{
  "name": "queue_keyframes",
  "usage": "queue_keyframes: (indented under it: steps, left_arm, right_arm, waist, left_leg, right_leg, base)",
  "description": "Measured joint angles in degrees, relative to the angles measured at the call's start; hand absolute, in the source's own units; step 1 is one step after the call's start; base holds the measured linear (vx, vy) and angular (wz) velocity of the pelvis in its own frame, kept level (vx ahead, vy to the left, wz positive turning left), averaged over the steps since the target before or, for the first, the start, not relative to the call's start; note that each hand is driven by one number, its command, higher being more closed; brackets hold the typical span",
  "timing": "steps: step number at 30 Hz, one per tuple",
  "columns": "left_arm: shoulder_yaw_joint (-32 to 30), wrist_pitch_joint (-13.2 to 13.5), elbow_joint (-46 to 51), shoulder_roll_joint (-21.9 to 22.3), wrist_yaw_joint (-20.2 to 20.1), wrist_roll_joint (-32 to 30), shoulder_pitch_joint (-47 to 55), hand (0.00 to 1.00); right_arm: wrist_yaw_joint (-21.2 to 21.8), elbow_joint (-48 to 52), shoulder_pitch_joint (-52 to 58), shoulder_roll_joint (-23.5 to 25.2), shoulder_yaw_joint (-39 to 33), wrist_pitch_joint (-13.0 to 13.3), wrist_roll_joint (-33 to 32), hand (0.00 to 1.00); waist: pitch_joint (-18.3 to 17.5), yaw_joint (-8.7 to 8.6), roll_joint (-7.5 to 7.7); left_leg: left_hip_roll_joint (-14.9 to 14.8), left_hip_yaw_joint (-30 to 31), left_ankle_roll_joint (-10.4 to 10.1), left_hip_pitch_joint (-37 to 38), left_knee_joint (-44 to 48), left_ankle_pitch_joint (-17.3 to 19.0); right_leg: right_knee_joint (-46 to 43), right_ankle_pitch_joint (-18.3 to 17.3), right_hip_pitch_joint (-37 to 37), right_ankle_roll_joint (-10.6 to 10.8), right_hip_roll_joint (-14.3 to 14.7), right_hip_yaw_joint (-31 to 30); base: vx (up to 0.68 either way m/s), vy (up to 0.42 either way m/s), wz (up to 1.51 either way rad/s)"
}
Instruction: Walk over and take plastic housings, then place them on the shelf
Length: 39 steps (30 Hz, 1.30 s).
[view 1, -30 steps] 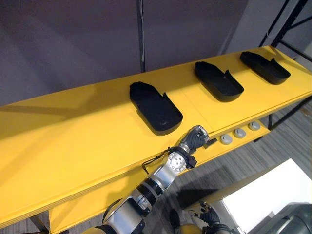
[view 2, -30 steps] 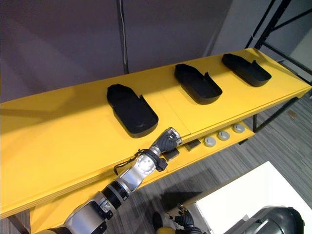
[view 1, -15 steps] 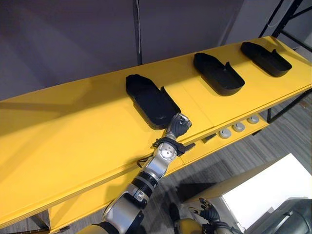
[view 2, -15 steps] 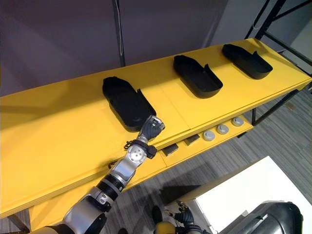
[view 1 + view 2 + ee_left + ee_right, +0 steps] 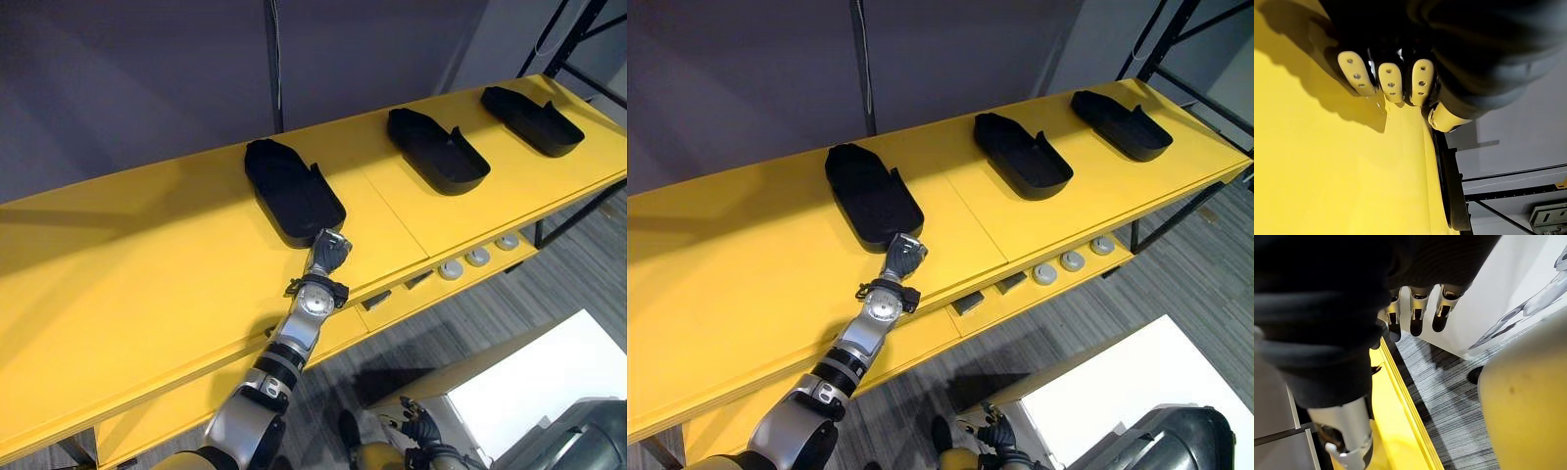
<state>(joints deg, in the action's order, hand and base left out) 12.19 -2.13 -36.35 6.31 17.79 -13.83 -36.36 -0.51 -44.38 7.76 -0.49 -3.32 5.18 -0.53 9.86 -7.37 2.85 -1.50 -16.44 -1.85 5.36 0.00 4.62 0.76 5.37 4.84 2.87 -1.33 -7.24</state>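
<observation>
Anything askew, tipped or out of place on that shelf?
Nothing stands out. The leftmost housing, middle housing and rightmost housing lie open side up on the yellow shelf, spaced apart, slanted alike. The left hand is at the leftmost one's near end; the right hand hangs low, open.

Grey wall [image 5: 137, 78], grey carpet floor [image 5: 490, 323]

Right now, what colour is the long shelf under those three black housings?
The shelf is bright yellow, clearest in the left eye view.
</observation>
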Motion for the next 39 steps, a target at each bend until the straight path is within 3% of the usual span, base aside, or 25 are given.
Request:
queue_keyframes:
  steps: [5,11,16,22,26,29,32,35,39]
  left_arm:
    - [0.1,0.0,4.0,0.0,0.5,0.2,3.0,1.0]
    - [1.6,1.5,20.2,-0.6,0.5,2.6,10.2,1.0]
    - [2.8,4.9,36.2,-2.6,-0.8,5.0,16.3,1.0]
    - [-4.3,9.7,53.2,-5.1,-2.2,10.7,27.5,1.0]
    - [-14.7,11.5,62.0,-5.1,-1.2,13.6,37.8,1.0]
    - [-24.2,12.4,63.3,-4.8,1.4,14.0,45.3,1.0]
    - [-29.8,12.1,61.8,-3.9,3.2,15.1,52.4,1.0]
    - [-31.2,10.0,52.5,-2.6,2.2,16.0,56.6,1.0]
    - [-32.6,6.1,36.3,-2.4,-0.9,16.0,57.4,1.0]
  right_arm:
    - [0.0,-0.1,-0.2,-0.2,0.0,0.0,0.0,0.0]
    - [-0.2,-0.2,0.0,-0.6,0.0,0.0,-0.1,0.0]
    - [-0.7,-0.2,0.9,-0.9,0.0,-0.1,-0.7,0.0]
    - [-0.5,-0.8,1.8,-1.5,0.0,-0.2,-0.9,0.0]
    - [-0.5,-2.7,2.1,-1.6,0.0,-0.5,-0.8,0.0]
    - [-0.6,-4.1,2.2,-1.8,0.1,-0.6,-0.7,0.0]
    - [-0.7,-3.9,1.6,-1.7,1.1,-0.7,0.1,0.0]
    - [-0.7,-3.3,1.1,-1.2,4.5,-0.7,1.3,0.0]
    - [-0.6,-1.0,1.2,-0.8,5.9,-1.6,2.1,0.0]
  waist:
    - [0.2,0.02,-0.33]
    - [0.2,1.21,-0.73]
    - [0.0,2.89,-1.03]
    - [-1.2,5.68,-1.82]
    - [-3.3,7.2,-2.0]
    - [-4.3,9.06,-1.86]
    - [-4.6,10.41,-1.78]
    - [-4.9,11.5,-1.64]
    - [-5.7,11.32,-1.51]
  left_leg:
    - [-0.1,0.2,0.0,0.2,0.1,0.0]
    - [-0.2,0.9,0.0,0.0,0.4,0.0]
    - [-0.2,2.8,0.0,0.1,0.9,0.0]
    - [-0.1,7.1,-0.1,-0.2,1.4,0.0]
    - [0.6,12.8,0.3,-0.2,1.4,-0.5]
    - [1.3,15.7,0.4,-0.2,1.7,-0.5]
    - [1.8,16.9,0.4,-0.1,2.2,-0.5]
    - [2.0,18.1,0.0,-0.2,2.4,0.0]
    - [1.9,17.6,0.6,-0.3,3.3,1.3]
  right_leg:
    - [0.6,0.3,-0.7,-0.1,0.0,0.2]
    - [0.7,0.4,-1.0,-0.2,-0.1,0.5]
    - [0.7,0.0,-2.1,-0.2,-0.4,2.5]
    - [-0.3,-1.6,-3.7,-0.2,-1.2,6.7]
    - [-3.2,-4.9,-4.9,0.0,-2.6,12.5]
    - [-5.5,-7.1,-5.4,0.4,-3.7,15.3]
    - [-6.6,-8.1,-5.9,0.7,-4.5,16.4]
    - [-7.9,-9.0,-6.1,0.7,-5.1,17.9]
    - [-8.6,-9.4,-6.1,0.7,-5.1,17.7]
  base:
    - [0.0,0.002,0.01]
    - [-0.01,0.001,0.05]
    - [0.0,-0.001,0.21]
    - [0.0,-0.008,0.36]
    - [0.04,-0.016,0.71]
    - [0.07,0.003,0.56]
    - [0.04,0.018,0.33]
    - [-0.03,0.005,0.21]
    - [-0.02,-0.003,-0.02]
